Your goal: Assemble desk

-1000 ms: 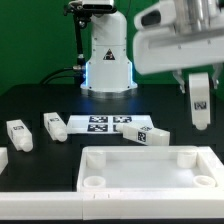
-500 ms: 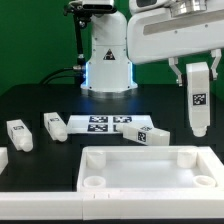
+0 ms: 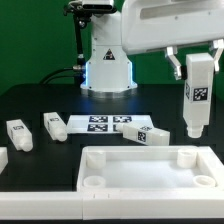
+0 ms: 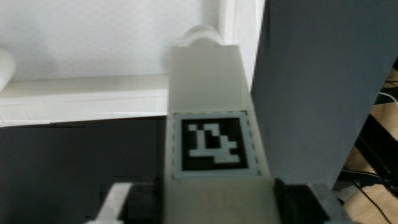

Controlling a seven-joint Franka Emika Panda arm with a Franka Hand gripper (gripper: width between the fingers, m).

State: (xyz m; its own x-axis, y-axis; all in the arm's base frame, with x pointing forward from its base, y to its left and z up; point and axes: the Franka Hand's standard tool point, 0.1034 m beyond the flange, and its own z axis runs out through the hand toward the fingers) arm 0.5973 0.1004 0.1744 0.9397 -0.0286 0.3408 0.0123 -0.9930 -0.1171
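My gripper (image 3: 198,63) is shut on a white desk leg (image 3: 197,100) and holds it upright, tag toward the camera, above the table at the exterior view's right. The leg hangs over the far right corner of the white rimmed desk panel (image 3: 150,158), which lies flat at the front with round corner sockets. In the wrist view the leg (image 4: 210,100) runs out from between my fingers (image 4: 153,205), and the panel's rim (image 4: 89,95) shows beyond it. Two loose legs (image 3: 17,134) (image 3: 53,125) lie at the left, and another one (image 3: 146,134) lies by the marker board.
The marker board (image 3: 100,124) lies flat behind the panel. A white robot base (image 3: 107,60) stands at the back. Part of another white piece (image 3: 3,160) shows at the left edge. The table is black.
The gripper and its leg have risen slightly, and the arm's body has shifted toward the exterior view's left. The leg's tag still faces the camera.
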